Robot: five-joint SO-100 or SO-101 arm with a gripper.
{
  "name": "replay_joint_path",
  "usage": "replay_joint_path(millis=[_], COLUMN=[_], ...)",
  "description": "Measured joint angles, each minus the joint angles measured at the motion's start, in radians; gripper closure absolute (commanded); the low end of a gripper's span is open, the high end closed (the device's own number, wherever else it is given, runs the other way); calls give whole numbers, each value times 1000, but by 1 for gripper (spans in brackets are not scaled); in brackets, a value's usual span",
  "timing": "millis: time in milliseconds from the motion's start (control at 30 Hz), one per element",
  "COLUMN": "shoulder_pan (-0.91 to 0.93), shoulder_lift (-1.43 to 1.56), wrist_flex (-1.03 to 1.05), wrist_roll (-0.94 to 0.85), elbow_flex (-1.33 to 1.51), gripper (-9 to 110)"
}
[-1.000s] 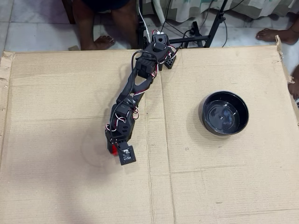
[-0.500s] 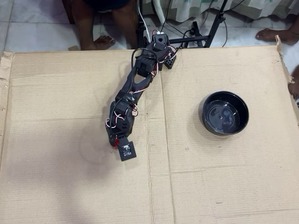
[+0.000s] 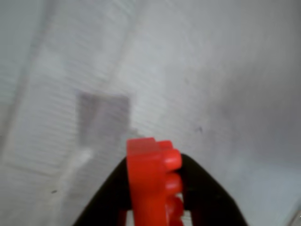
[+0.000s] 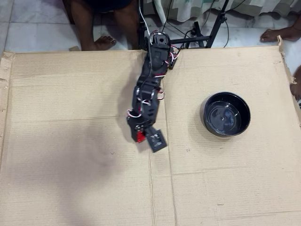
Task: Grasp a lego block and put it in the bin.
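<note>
Corrugated cardboard sheet covers work surface, tiled floor beyond far edge. My gripper clamped on red lego block; in wrist view block stands between black jaws, studs facing right, blurred cardboard behind. In overhead view block shows as red spot at arm tip, near sheet's centre crease. Black bowl sits well apart to right in overhead view, upright, glossy inside. Bare feet visible on tiles.
</note>
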Motion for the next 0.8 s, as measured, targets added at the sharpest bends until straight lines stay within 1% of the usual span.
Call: replay_joint_path(millis=[333, 800], shoulder_pan=[-221, -621], shoulder_lift=[147, 201], wrist_flex=[160, 163], wrist_roll=[2, -8], elbow_flex=[0, 9], gripper=[101, 100])
